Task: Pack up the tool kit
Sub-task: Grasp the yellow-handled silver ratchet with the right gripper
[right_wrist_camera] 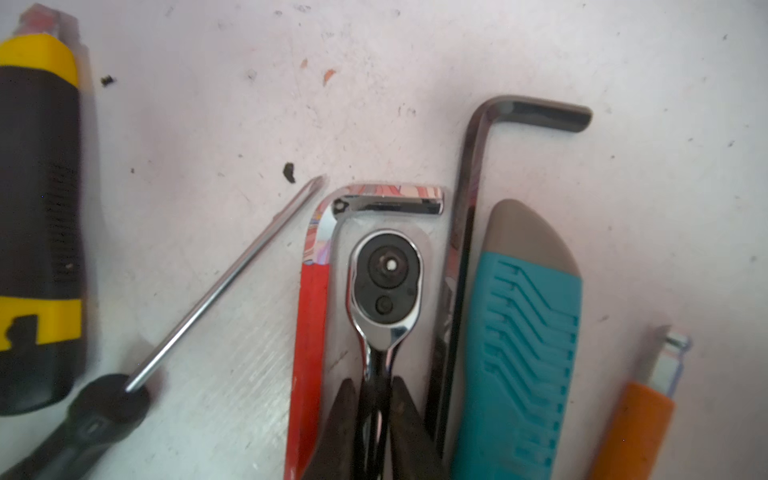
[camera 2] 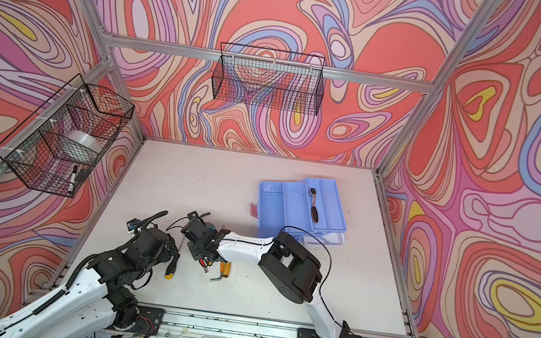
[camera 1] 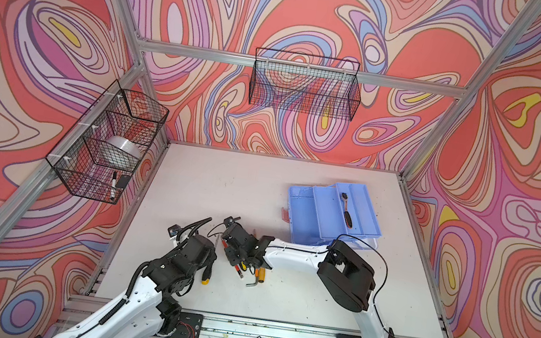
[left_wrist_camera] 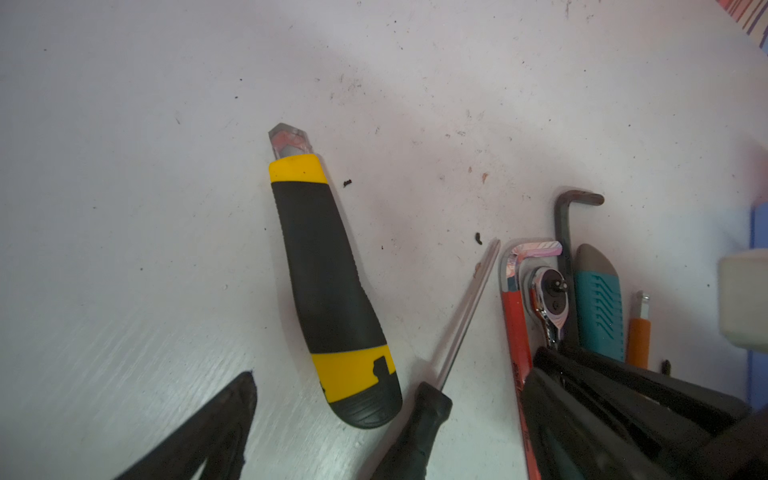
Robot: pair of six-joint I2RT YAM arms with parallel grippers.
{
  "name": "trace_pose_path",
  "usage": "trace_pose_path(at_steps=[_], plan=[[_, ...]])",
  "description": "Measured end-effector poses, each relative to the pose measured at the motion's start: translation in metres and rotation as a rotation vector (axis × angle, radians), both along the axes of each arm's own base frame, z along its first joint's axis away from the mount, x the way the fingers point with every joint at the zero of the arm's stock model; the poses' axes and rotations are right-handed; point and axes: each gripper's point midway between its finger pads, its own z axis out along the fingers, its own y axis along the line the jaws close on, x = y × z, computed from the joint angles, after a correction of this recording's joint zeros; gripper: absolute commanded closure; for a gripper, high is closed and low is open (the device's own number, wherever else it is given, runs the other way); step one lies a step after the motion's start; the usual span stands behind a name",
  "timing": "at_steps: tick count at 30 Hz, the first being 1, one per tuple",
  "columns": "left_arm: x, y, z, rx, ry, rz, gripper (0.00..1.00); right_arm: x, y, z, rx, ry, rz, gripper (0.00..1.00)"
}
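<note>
In both top views the wrists cover most of the loose tools and hide both claws' tips. The left wrist view shows only one dark finger [left_wrist_camera: 216, 428] of the left claw [camera 1: 210, 260] clearly, far out to the side. So that claw stands wide apart over a yellow-and-black utility knife [left_wrist_camera: 332, 282] and a black-handled screwdriver [left_wrist_camera: 419, 428].

The right wrist view is soft. In it the right claw [right_wrist_camera: 376, 409] is pressed together on the neck of a chrome ratchet [right_wrist_camera: 386, 282]. The ratchet lies between a red-sleeved chrome hex key [right_wrist_camera: 316, 324] and a dark L-shaped hex key [right_wrist_camera: 461, 249]. A teal-and-grey knife [right_wrist_camera: 528, 332] and an orange-sleeved key [right_wrist_camera: 640, 415] run out of frame.

Both arms fold low near the front edge. The right arm [camera 1: 347, 276] reaches across the middle, and its elbow hides the near corner of the tool kit [camera 1: 307, 204]. This light blue plastic toolbox stands open toward the right edge of the white worktop [camera 1: 204, 185], nearer the far edge. A slim dark tool [camera 1: 346, 210] that we cannot identify lies in its tray.

The worktop is scuffed and speckled. Swirl-patterned walls [camera 1: 321, 10] in red, pink and lilac enclose it. One black wire basket [camera 1: 86, 178] hangs on the left, another [camera 1: 303, 98] on the back rail.
</note>
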Motion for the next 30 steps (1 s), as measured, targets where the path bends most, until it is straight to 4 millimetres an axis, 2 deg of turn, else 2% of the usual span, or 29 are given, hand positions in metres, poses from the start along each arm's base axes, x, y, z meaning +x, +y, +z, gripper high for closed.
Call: trace_pose_path(at_steps=[5, 11, 13, 26, 30], plan=[[0.0001, 0.0000, 0.0006, -0.002, -0.003, 0.000, 0.00, 0.0043, -0.0065, -0.0004, -0.037, -0.032, -0.009, 0.85], [-0.0002, 0.0001, 0.0017, -0.005, -0.008, 0.000, 0.00, 0.0063, -0.0083, -0.0002, -0.057, -0.053, 0.005, 0.70], [-0.0002, 0.0001, 0.0016, -0.004, -0.008, 0.000, 0.00, 0.0069, -0.0085, -0.0002, -0.057, -0.053, 0.007, 0.69], [-0.0023, 0.0014, 0.0025, -0.005, -0.010, 0.000, 0.00, 0.0050, -0.0060, -0.0003, -0.048, -0.043, 0.021, 0.89], [-0.0030, 0.0018, 0.0023, -0.004, -0.008, 0.000, 0.00, 0.0052, -0.0061, -0.0007, -0.043, -0.040, 0.022, 1.00]])
